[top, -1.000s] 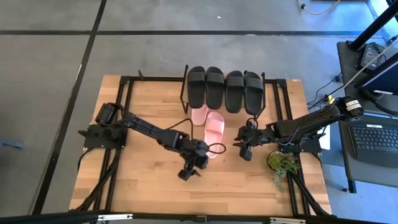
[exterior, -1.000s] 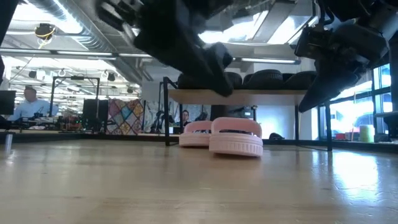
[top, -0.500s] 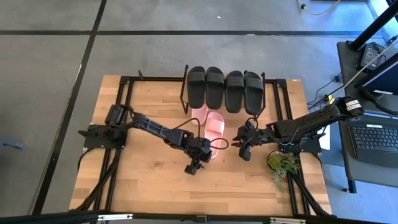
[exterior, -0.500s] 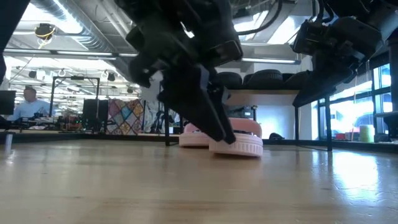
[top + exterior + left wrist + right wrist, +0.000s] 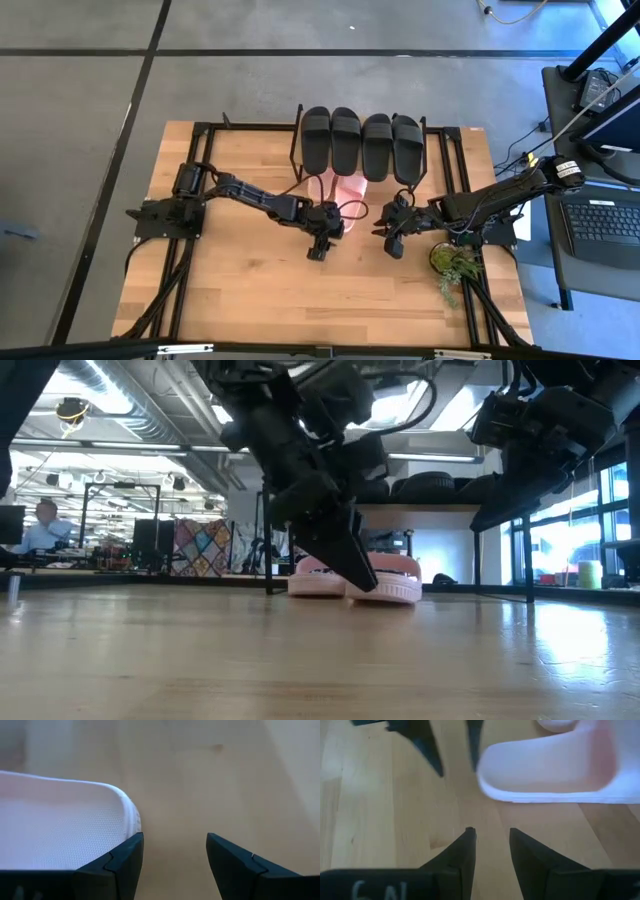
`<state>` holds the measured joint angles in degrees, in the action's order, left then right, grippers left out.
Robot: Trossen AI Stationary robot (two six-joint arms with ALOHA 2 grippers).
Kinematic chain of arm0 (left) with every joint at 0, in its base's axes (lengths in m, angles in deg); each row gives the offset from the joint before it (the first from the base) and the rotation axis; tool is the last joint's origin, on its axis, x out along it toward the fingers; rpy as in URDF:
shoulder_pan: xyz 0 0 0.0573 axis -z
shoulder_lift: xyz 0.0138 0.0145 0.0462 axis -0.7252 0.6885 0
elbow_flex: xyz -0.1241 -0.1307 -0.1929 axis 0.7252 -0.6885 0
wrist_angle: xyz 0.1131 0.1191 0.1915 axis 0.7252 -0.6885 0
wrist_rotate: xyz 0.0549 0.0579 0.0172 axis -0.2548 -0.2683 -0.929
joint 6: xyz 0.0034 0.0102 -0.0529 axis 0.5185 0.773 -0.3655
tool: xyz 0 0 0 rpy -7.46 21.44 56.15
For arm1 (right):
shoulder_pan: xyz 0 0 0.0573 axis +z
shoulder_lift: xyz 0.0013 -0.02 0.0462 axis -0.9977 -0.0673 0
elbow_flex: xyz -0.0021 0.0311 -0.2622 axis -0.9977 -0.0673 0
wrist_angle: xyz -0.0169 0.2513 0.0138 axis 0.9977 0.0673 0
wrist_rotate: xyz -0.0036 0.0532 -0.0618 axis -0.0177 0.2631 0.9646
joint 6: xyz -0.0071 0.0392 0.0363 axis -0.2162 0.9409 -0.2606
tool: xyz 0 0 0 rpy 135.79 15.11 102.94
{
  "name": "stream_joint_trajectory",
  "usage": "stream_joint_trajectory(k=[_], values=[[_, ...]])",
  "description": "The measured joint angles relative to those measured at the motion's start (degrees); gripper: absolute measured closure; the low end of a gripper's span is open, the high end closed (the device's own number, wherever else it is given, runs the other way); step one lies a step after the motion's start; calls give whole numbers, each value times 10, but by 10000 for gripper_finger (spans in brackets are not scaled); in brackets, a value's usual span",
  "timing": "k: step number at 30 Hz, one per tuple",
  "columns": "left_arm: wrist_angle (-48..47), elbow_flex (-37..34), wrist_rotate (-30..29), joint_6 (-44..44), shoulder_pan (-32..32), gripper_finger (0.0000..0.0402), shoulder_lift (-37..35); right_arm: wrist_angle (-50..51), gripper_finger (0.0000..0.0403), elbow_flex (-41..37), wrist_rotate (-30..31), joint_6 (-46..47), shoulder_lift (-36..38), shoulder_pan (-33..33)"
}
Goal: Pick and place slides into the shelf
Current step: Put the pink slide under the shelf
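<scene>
Your left gripper (image 5: 318, 247) is low over the counter (image 5: 240, 290) with its fingers (image 5: 120, 865) spread wide and empty; the heel of the nearer pink slide (image 5: 65, 825) lies just beside and ahead of one finger, not between the two. The other pink slide (image 5: 322, 185) lies just past it, partly under the shelf (image 5: 360, 128); four black slides (image 5: 361, 142) sit in a row on the shelf's top board, well beyond the fingers. Your right gripper (image 5: 392, 240) hangs near the nearer pink slide's other side, its fingers (image 5: 462, 851) at a narrow gap with nothing in them; that slide lies just ahead of their tips. On the right wrist's housing you can read "6N"; no brand is legible on the slides. A small potted plant (image 5: 452, 265) stands beside the right arm.
</scene>
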<state>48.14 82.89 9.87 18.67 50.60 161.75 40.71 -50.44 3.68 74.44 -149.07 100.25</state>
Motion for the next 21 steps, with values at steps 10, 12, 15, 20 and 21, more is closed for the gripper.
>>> stream_joint_trajectory(k=[10, 12, 15, 20, 21], values=[[37, 0, -4, 4, -63, 194, 0, 0, 282, 0, 0, -15, 0, 0], [37, 0, -4, 5, -76, 194, 0, 0, 282, 0, 0, -17, 0, 0], [38, 0, -4, 5, -93, 194, 0, 0, 282, 0, 0, -31, 0, 0], [33, 0, 3, 5, -99, 194, 0, -1, 282, 0, 1, -41, 0, 0], [25, 0, 7, 5, -97, 194, -2, -1, 282, 0, 1, -41, 0, 0]])
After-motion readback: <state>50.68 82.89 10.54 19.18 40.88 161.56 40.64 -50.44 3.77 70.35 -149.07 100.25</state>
